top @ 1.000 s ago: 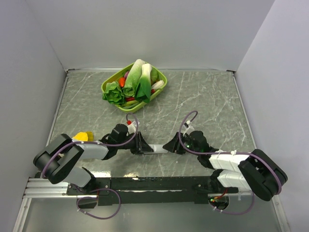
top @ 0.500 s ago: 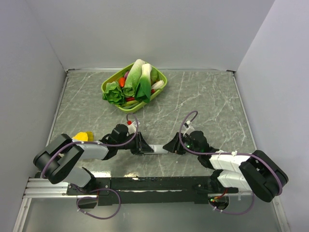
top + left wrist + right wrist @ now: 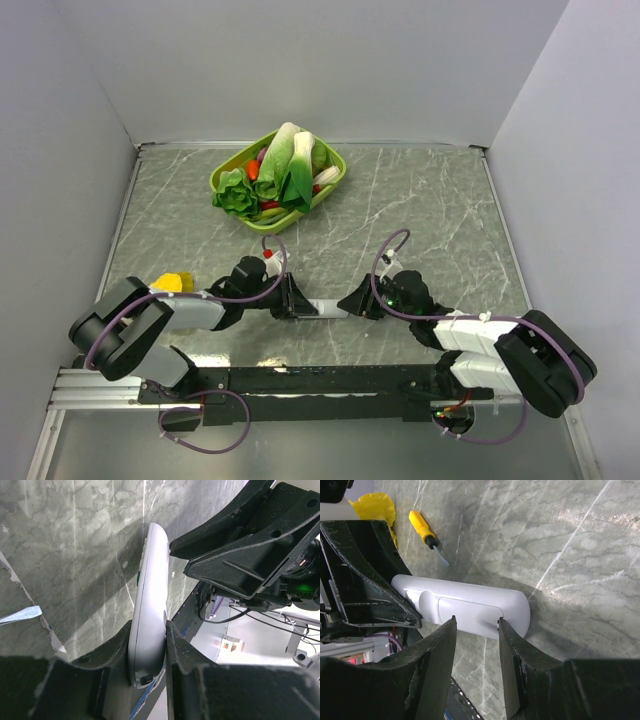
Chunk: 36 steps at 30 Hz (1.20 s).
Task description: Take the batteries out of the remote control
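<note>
Right gripper (image 3: 476, 626), barely shifted, at remote (image 3: 470, 602)

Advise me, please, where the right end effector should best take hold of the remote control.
Probably the free end of the remote control, fingers across the narrow width, coming from the right: the left end effector clamps the other end, and the slim bar is too long to span lengthwise.

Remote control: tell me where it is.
In the top view, the remote control sits centre front of the table, held by the left fingers, with the right fingers at its other end.
</note>
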Each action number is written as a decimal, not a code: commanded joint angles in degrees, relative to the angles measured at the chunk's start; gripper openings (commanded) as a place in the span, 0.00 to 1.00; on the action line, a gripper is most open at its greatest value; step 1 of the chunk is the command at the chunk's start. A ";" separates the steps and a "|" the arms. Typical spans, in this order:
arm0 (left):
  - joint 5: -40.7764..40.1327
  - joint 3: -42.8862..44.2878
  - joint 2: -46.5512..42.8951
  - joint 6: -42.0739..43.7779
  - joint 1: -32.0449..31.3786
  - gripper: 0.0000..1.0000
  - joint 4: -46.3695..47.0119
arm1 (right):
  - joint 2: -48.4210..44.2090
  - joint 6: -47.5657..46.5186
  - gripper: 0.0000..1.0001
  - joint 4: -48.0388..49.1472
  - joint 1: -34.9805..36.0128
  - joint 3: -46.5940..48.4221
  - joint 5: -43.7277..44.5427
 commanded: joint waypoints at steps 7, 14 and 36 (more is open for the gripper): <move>-5.47 2.10 1.61 1.98 -1.63 0.01 -3.08 | -4.44 3.09 0.45 8.93 1.09 1.44 -9.21; -5.56 2.36 2.05 1.81 -1.98 0.01 -2.99 | -3.39 4.06 0.45 12.53 1.08 1.18 -10.96; -7.84 3.86 2.67 1.72 -2.60 0.01 -5.98 | -10.06 2.30 0.45 5.77 0.29 3.64 -9.21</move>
